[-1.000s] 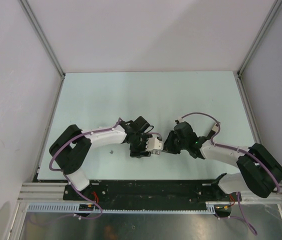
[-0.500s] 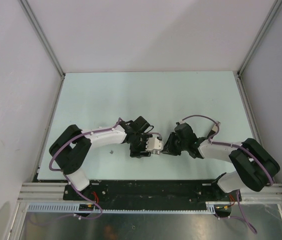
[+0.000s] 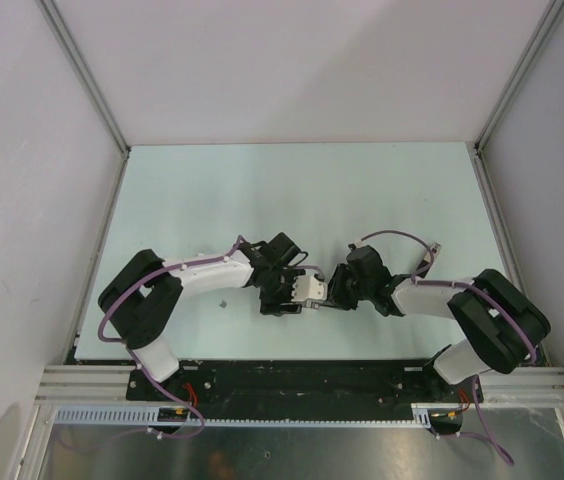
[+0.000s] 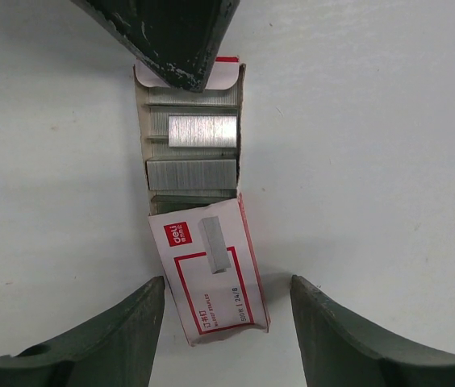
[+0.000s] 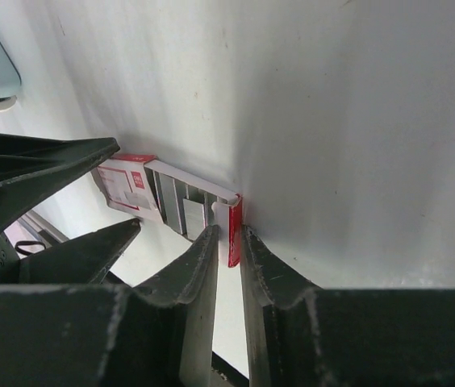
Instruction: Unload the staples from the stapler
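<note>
While straddling the box (image 4: 194, 173) with the left hand (image 4: 227, 284) open, pinched its right end in the closed right hand (image 5: 228, 235) on the desk (image 4: 389, 161).

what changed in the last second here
The right arm folded in leftward, easing the right hand a little closer against the staple box. The left hand and the box stayed put.

I'm reading a red "deli" logo on the staple box (image 4: 211, 278) sleeve, and "24/8" near its end; the finer print is blurring out.
</note>
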`<action>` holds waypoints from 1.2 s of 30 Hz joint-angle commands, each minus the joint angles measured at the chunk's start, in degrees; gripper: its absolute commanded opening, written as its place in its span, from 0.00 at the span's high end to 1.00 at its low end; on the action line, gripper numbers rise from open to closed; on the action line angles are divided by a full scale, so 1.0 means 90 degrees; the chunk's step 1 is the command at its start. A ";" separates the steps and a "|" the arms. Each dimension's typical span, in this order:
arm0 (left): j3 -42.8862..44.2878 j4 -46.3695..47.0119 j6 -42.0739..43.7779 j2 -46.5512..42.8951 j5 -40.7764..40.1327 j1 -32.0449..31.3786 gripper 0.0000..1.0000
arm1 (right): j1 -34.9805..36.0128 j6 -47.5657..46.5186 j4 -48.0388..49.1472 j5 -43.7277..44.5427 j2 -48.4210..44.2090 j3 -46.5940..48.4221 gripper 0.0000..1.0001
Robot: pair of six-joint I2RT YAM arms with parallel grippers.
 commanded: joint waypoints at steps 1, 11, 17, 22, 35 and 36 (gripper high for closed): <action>-0.0203 0.0263 0.0206 0.0048 -0.0362 -0.0075 0.32 | -0.0017 -0.0060 0.0292 -0.0051 0.0120 -0.0006 0.79; -0.0199 0.0307 0.0380 0.0076 -0.0464 -0.0172 0.32 | 0.0084 -0.0512 0.0181 0.0031 0.0334 0.0242 0.82; -0.0215 0.0313 0.0474 0.0082 -0.0534 -0.0216 0.32 | 0.0133 -0.0812 0.0144 -0.0079 0.0600 0.0459 0.83; -0.0293 0.0313 0.0606 0.0048 -0.0549 -0.0246 0.33 | 0.0136 -0.0985 0.0042 -0.0165 0.0748 0.0603 0.83; -0.0709 0.0303 0.1134 -0.0244 -0.0400 -0.0359 0.40 | 0.0056 -0.1026 -0.0102 -0.0221 0.0805 0.0719 0.83; -0.0718 0.0308 0.1165 -0.0257 -0.0362 -0.0360 0.40 | 0.0058 -0.1026 -0.0111 -0.0223 0.0797 0.0728 0.84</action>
